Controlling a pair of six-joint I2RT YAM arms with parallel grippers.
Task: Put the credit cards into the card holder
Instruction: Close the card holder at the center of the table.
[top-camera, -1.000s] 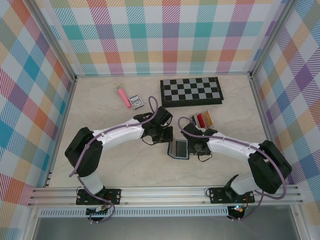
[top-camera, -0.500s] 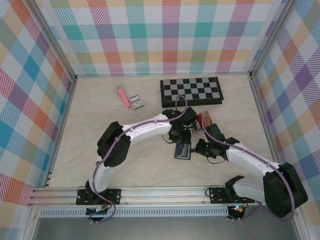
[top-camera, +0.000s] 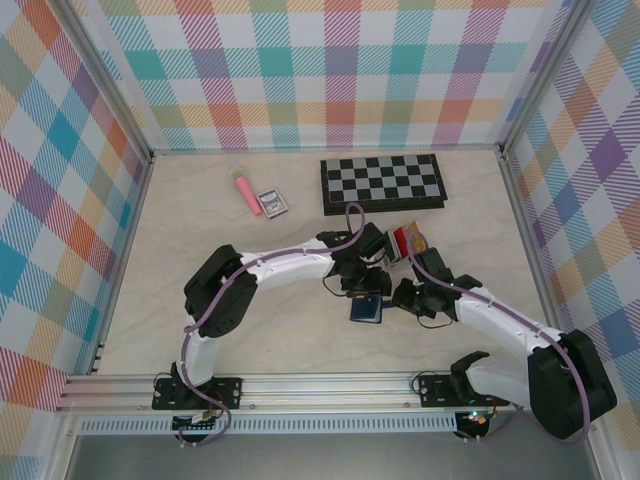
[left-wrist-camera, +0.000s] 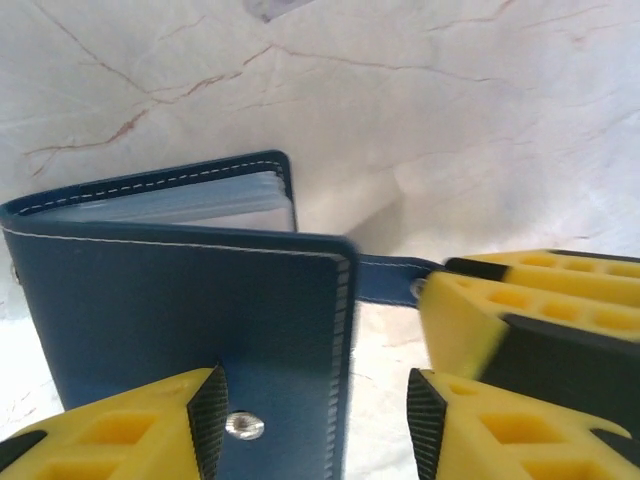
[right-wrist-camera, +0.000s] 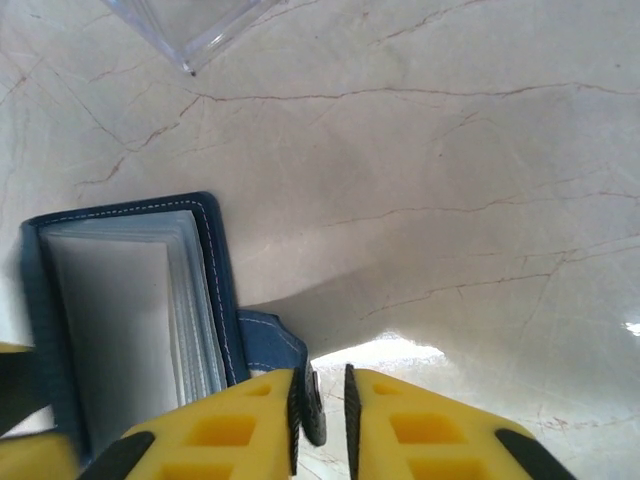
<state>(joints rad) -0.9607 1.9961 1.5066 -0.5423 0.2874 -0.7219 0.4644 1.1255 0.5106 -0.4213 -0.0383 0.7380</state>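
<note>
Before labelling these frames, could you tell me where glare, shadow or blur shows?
Top external: evenly lit, sharp. Left wrist: the card holder is smeared along its right edge; the table washes out bottom left. Right wrist: a glare patch on the table below a soft shadow.

The left arm (top-camera: 285, 265) rises from its base, folds at a dark elbow and stretches its white forearm rightward. The left tool (left-wrist-camera: 316, 425) points down, its yellow fingers (left-wrist-camera: 110, 435) standing well apart with a clear gap between the black pads. The right arm (top-camera: 500, 320) bends out to the right, then reaches back leftward, so both wrists meet near the middle. The right tool (right-wrist-camera: 318, 415) has its fingers drawn almost together, the snap tab of the card holder (right-wrist-camera: 215, 270) loose between them. Seen from the left wrist, it sits just beside the left tool's right finger.
</note>
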